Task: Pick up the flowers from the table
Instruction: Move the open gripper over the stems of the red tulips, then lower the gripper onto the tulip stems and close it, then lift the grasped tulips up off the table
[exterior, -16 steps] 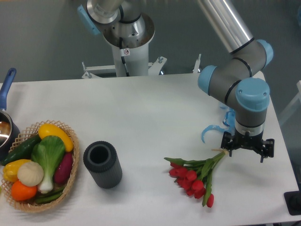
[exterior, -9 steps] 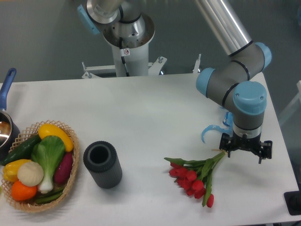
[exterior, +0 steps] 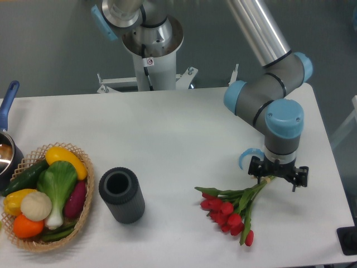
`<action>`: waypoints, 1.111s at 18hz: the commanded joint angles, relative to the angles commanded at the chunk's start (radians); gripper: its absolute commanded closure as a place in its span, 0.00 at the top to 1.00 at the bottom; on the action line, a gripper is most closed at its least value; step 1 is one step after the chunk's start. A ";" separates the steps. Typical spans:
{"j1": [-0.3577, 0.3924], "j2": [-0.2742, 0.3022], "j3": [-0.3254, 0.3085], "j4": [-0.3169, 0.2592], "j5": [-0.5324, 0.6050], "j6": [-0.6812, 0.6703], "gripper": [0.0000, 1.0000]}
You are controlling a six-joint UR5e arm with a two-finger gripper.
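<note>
The flowers [exterior: 230, 210], red tulip buds on long green stems, lie on the white table [exterior: 178, 131] at the front right, with the buds towards the front. The stem ends reach up and to the right. My gripper [exterior: 277, 175] points straight down over those stem ends. Its black jaws look spread wide on either side of the stems, and nothing is held. The fingertips show below the wrist, but I cannot tell whether they touch the table.
A dark cylinder [exterior: 121, 195] stands left of the flowers. A round wicker basket [exterior: 85, 158] with vegetables sits at the front left, with a blue-handled pot [exterior: 6, 146] behind it. The robot base [exterior: 152, 47] is at the back. The table's right edge is near the gripper.
The gripper has moved left and slightly away from the front edge, from beside the stem ends to over them. The flowers have not moved.
</note>
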 joint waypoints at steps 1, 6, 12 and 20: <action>-0.009 -0.006 0.000 0.002 0.000 0.005 1.00; -0.044 -0.049 0.012 0.003 -0.003 0.058 1.00; -0.060 -0.086 0.032 0.005 -0.003 0.075 1.00; -0.058 -0.072 0.043 0.006 -0.003 0.068 0.04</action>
